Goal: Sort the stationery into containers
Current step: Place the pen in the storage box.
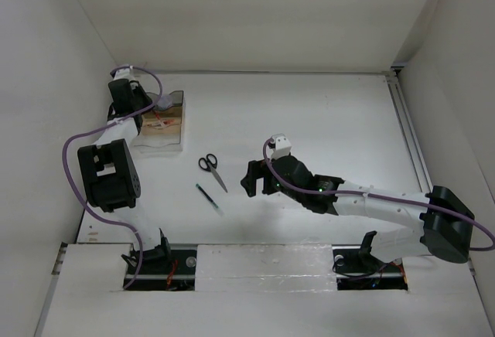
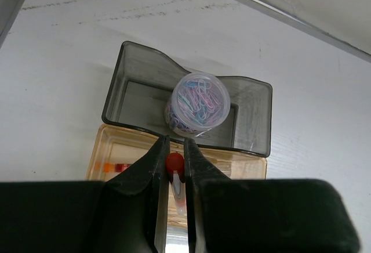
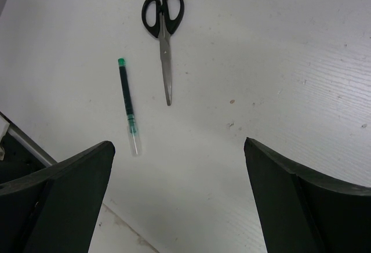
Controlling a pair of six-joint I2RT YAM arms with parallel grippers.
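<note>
pinching the red pen (image 2: pixel 174 163) with the clear box (image 2: pixel 101 148) just below, the left jaws risk bouncing it off the rim if released tilted; right jaws hang apart.

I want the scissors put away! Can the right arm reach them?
Probably yes. The right gripper is open and faces the scissors, with only bare table between them.

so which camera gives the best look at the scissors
The right wrist view: the scissors lie large and whole on the table, black handles and closed blades clear. The top external view shows the scissors whole but small. The left wrist view misses them.
</note>
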